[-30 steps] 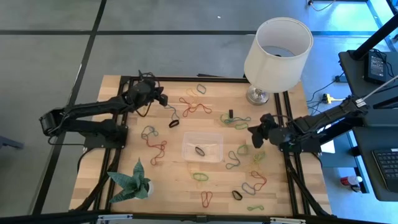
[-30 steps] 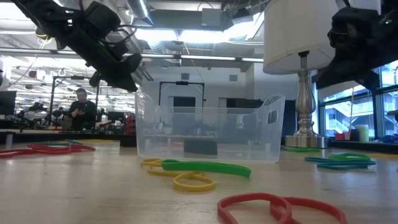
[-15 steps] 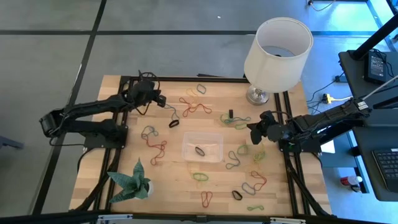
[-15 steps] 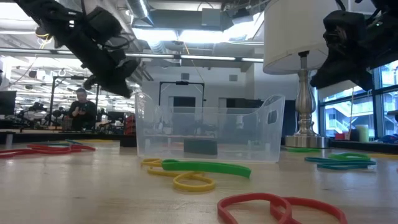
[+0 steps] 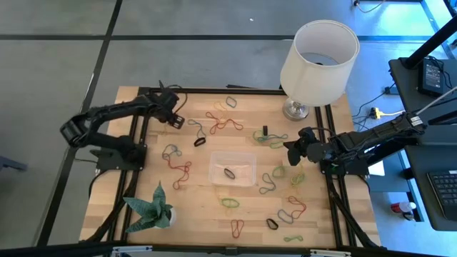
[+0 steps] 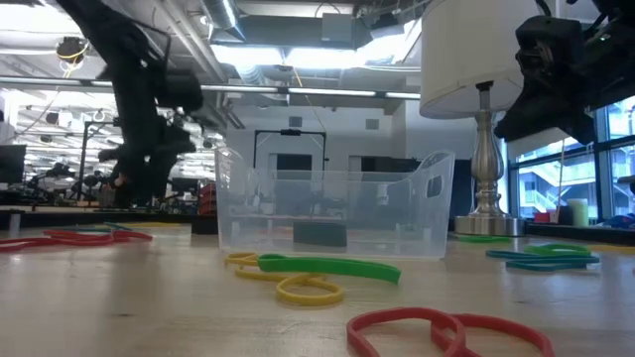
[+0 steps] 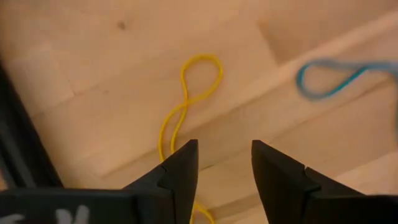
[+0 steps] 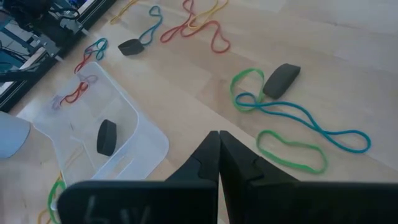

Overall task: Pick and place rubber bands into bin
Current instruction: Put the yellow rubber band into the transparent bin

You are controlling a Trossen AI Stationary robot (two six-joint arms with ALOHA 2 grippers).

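The bin [image 5: 232, 168] sits mid-table, clear-walled, with one black block [image 5: 229, 172] lying inside it. Around it the rubber bands [image 5: 230, 203] are scattered across the wooden table [image 5: 207, 214]: red and green ones at the near edge, a red tangle toward the far side, more to the right.

Big change on the left: half a second ago the left gripper [image 5: 176, 118] hung above the far-left part of the table with fingers pinched shut, and now the arm has folded back, elbow pulled in toward its base, and the fingers are parted, holding nothing. The right gripper [image 5: 291, 151] has not budged over that half second, hovering right of the bin, fingers pressed together and empty.

The left wrist view gives what the overhead cannot: a yellow band [image 7: 186, 106], twisted into a figure-eight, lies flat on the wood just ahead of the spread left fingers [image 7: 177, 174], with a blue band [image 7: 329, 78] off to one side. From above that yellow loop is too thin to make out.

The right wrist view looks past its closed fingers [image 8: 208, 158] at a green band [image 8: 291, 151], a blue one and a dark block [image 8: 281, 79] on the wood, plus the bin's corner.

The low view shows the bin's walls from the side, and the lamp [image 6: 483, 59] standing behind it.
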